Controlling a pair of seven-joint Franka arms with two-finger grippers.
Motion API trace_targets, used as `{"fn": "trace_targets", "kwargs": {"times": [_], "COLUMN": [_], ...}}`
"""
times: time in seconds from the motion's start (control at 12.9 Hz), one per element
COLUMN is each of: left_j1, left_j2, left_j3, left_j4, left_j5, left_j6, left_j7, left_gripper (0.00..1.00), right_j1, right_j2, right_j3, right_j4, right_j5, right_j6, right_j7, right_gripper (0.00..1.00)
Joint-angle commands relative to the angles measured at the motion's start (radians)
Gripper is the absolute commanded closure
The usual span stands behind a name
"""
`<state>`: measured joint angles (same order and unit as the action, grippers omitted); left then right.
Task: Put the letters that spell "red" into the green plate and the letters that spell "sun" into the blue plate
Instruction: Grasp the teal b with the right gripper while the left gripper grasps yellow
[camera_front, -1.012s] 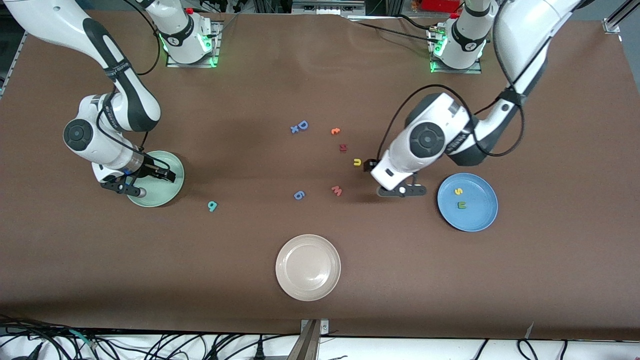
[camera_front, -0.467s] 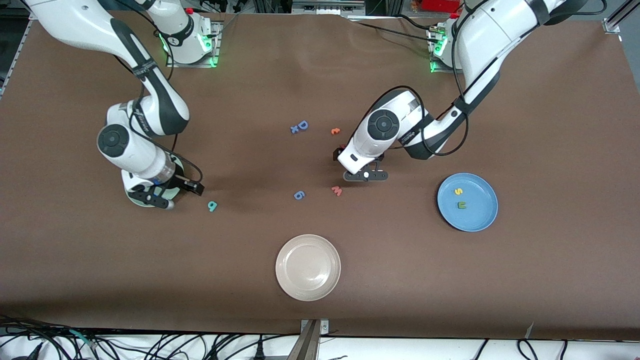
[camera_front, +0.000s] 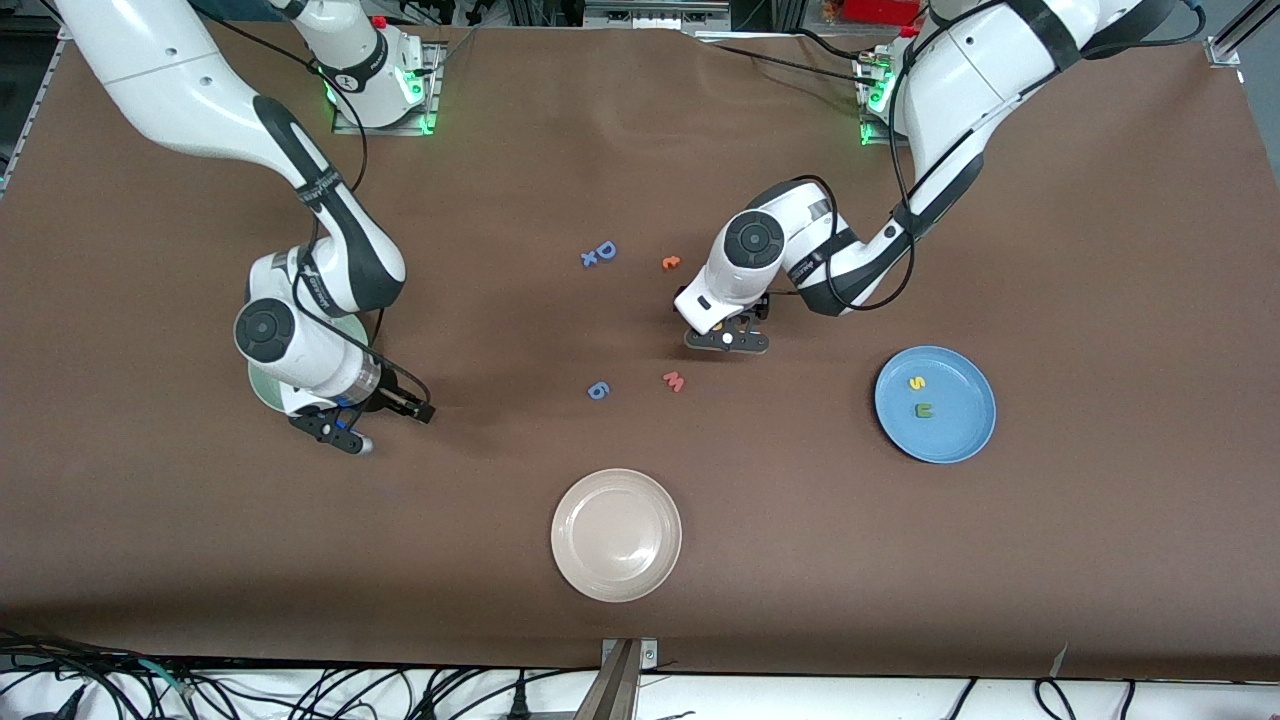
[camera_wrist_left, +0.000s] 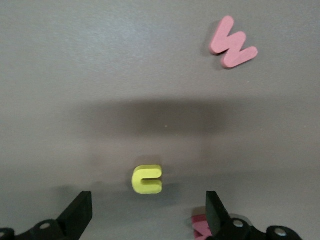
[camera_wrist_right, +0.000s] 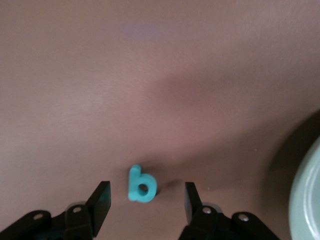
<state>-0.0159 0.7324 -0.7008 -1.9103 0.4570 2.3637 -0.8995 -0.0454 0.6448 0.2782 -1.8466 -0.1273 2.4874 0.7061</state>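
Fingers of the left gripper (camera_wrist_left: 147, 212) stand spread with the yellow "u" (camera_wrist_left: 147, 179) on the table between them; the right gripper (camera_wrist_right: 145, 204), likewise spread, straddles the teal "b" (camera_wrist_right: 141, 184). Each should descend centred before closing.

Brown table (camera_front: 1100, 250), three plates: green (camera_front: 258, 388), beige (camera_front: 616, 535), blue (camera_front: 935, 404), scattered letters
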Motion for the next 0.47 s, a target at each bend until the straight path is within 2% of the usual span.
{"fn": "trace_targets", "kwargs": {"times": [0.0, 0.23, 0.31, 0.39], "left_j1": [-0.021, -0.050, -0.050, -0.052], "left_j2": [0.012, 0.021, 0.021, 0.019], "left_j3": [0.012, 0.052, 0.052, 0.052], "left_j4": [-0.003, -0.001, 0.001, 0.001], "left_j5": [0.038, 0.109, 0.109, 0.109], "left_j6": [0.023, 0.042, 0.042, 0.042], "left_j7": [-0.042, -0.070, -0.070, -0.067], "left_gripper": [0.00, 0.02, 0.08, 0.20], "right_j1": [0.036, 0.059, 0.062, 0.065], "right_j2": [0.038, 0.045, 0.050, 0.053], "right_j3": [-0.037, -0.053, -0.053, -0.053], "right_j4": [0.037, 0.044, 0.047, 0.052], "right_j5": [-0.011, -0.006, -0.006, -0.006], "right_j6": [-0.015, -0.015, -0.013, -0.015], "right_j7": [0.026, 0.026, 0.038, 0.047], "right_gripper": [0.32, 0.33, 0.33, 0.35]}}
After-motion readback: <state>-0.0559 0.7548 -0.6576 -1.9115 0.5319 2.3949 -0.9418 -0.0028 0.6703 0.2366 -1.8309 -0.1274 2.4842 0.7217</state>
